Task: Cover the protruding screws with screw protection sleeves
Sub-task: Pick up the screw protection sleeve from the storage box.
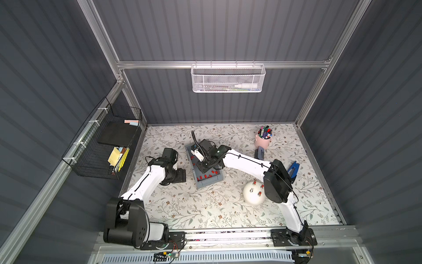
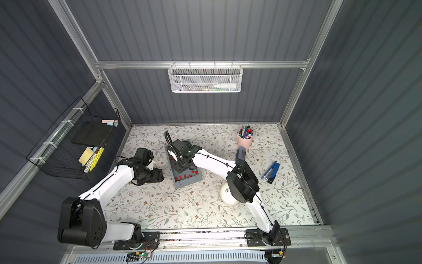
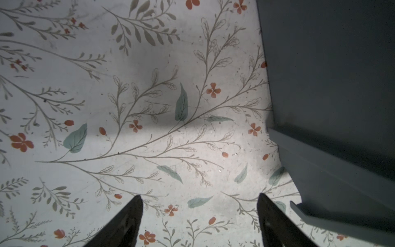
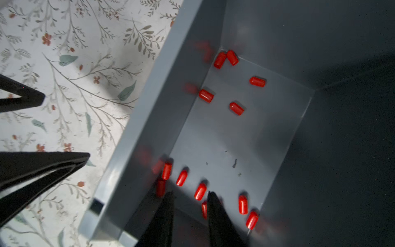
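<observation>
Caps: seemed light, slick, apt to roll; pinch across barrel.
Right gripper: hung narrowly parted, empty, in bin, 10 o'clock from dome.
Left gripper: gaped empty.

**Screws**: four short studs stick out of the upper face of a smooth white dome. The dome sits on the table, toward the right and near side, and is well apart from the bin. In a top view, three studs show red at the tip and the fourth looks bare and silvery. They are too small to tell how the red tips are seated.

**Sleeves**: small, bright red cylindrical caps lie loose on the floor of a grey bin. About twelve show in the right wrist view, all on their sides and pointing various ways. Five are scattered toward one end, two of them touching in a corner. The rest lie in a loose row at the other end, one partly hidden.
</observation>
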Robot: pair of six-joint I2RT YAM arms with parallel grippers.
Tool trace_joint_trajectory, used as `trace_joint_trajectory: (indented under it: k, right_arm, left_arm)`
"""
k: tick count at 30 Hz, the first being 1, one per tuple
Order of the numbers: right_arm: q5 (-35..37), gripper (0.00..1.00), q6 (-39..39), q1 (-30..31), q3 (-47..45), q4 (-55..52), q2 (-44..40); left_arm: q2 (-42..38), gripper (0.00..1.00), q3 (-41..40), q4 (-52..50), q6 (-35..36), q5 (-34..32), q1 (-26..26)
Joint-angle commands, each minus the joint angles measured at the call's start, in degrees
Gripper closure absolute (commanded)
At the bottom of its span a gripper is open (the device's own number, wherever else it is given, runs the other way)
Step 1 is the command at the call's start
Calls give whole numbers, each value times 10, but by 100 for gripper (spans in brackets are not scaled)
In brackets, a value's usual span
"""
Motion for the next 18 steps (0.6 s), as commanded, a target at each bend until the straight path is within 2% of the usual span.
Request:
trace_joint_trajectory:
  k: [1, 8, 14, 18]
  right_arm:
    - [50, 70, -49, -3, 18, 22, 17]
    - [40, 70, -117, -19, 47, 47, 62]
    - [60, 69, -163, -20, 92, 53, 107]
    - [53, 72, -189, -22, 132, 48, 139]
  left_arm:
    - [24, 17, 27, 3, -19, 17, 5]
    - [57, 17, 42, 13, -30, 40, 4]
    - [49, 17, 19, 40, -33, 22, 5]
    - [40, 17, 7, 54, -34, 24, 5]
